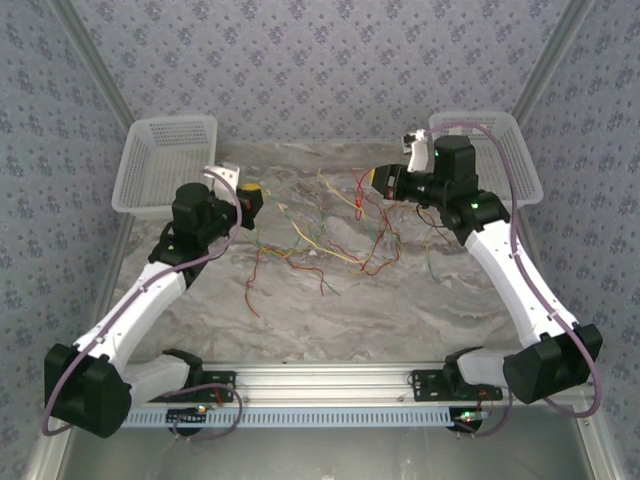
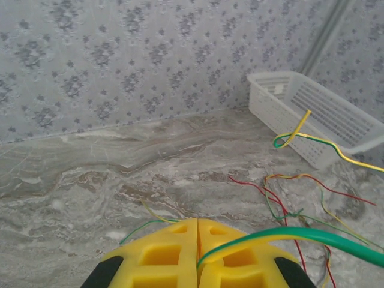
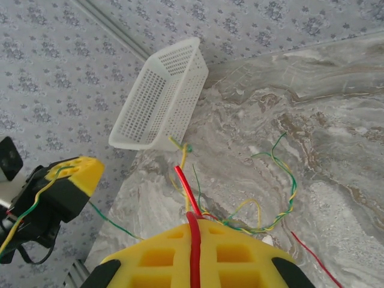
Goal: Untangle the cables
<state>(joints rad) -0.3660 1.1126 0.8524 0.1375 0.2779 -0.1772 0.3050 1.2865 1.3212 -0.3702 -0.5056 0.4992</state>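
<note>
The cables (image 1: 312, 250) lie in a loose tangle of thin red, yellow and green wires on the marble table between the two arms. My left gripper (image 1: 250, 196) is raised over the left part of the table, and its yellow jaws (image 2: 198, 223) are shut on a green-and-yellow cable (image 2: 288, 235) that runs off to the right. Just right of the middle, my right gripper (image 1: 378, 180) is also lifted. Its jaws (image 3: 193, 224) are shut on a red cable (image 3: 185, 183), which sticks out ahead of the tips and trails down to the tangle.
A white mesh basket (image 1: 165, 165) stands at the back left and another (image 1: 500, 150) at the back right, behind the right arm. Patterned walls close in the table on three sides. Both arm bases sit on the rail (image 1: 320, 380) at the near edge.
</note>
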